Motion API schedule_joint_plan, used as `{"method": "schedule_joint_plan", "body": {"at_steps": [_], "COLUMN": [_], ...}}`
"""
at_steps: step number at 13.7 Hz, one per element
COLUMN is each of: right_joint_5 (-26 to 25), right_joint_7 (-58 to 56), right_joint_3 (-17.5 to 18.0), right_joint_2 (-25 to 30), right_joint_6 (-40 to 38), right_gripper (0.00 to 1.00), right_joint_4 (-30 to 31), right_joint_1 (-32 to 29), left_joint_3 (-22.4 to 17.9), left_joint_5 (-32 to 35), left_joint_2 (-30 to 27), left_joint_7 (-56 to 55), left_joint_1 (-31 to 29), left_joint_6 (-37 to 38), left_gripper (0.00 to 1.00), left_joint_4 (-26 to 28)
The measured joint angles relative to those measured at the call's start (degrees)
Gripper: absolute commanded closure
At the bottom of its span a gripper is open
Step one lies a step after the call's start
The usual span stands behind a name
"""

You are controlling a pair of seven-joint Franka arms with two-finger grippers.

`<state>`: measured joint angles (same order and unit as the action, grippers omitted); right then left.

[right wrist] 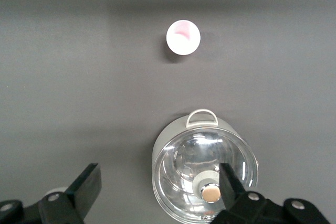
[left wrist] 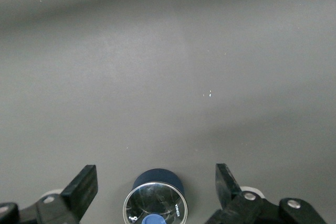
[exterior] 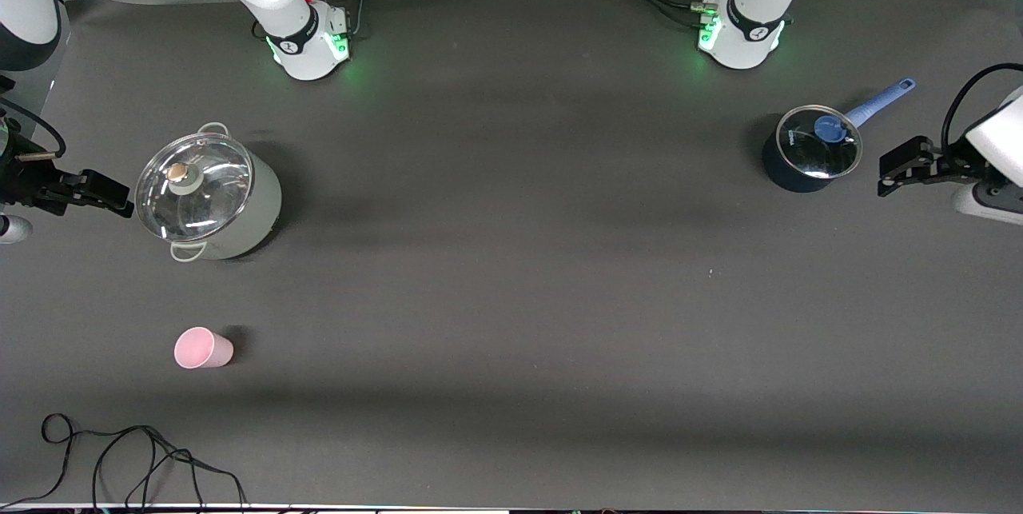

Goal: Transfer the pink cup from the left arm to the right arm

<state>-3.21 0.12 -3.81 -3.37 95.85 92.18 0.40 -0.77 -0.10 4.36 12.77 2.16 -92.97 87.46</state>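
- Small pale pink plastic cup [exterior: 203, 348] upright on table, near grey lidded steel pot [exterior: 209, 201]
- Right gripper [right wrist: 157, 192] spread, empty, above pot
- Left gripper [left wrist: 156, 190] spread, empty, well apart from cup

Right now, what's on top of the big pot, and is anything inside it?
A glass lid with a round knob covers the big pot. Through the glass only reflections show, so I can't tell whether it holds anything.

Cup [exterior: 203, 348] stands upright near the table's [exterior: 511, 298] front-camera edge, toward the right arm's end. Pot [exterior: 209, 193] stands farther from that edge. Saucepan [exterior: 811, 148] stands toward the left arm's end.
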Motion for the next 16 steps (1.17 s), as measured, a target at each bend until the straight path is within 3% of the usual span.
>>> {"method": "schedule_joint_plan", "body": {"at_steps": [16], "right_joint_5": [3.1], "right_joint_7": [0.69], "right_joint_3": [-0.54], "right_joint_2": [1.58], "right_joint_6": [-5.04], "right_gripper": [0.01], "right_joint_4": [-0.15], "right_joint_1": [-0.11], "left_joint_3": [-0.13], "left_joint_5": [0.76], "left_joint_2": [0.37], "left_joint_7": [0.0], "left_joint_1": [0.0], "left_joint_6": [2.05], "left_gripper": [0.0], "left_joint_4": [-0.19]}}
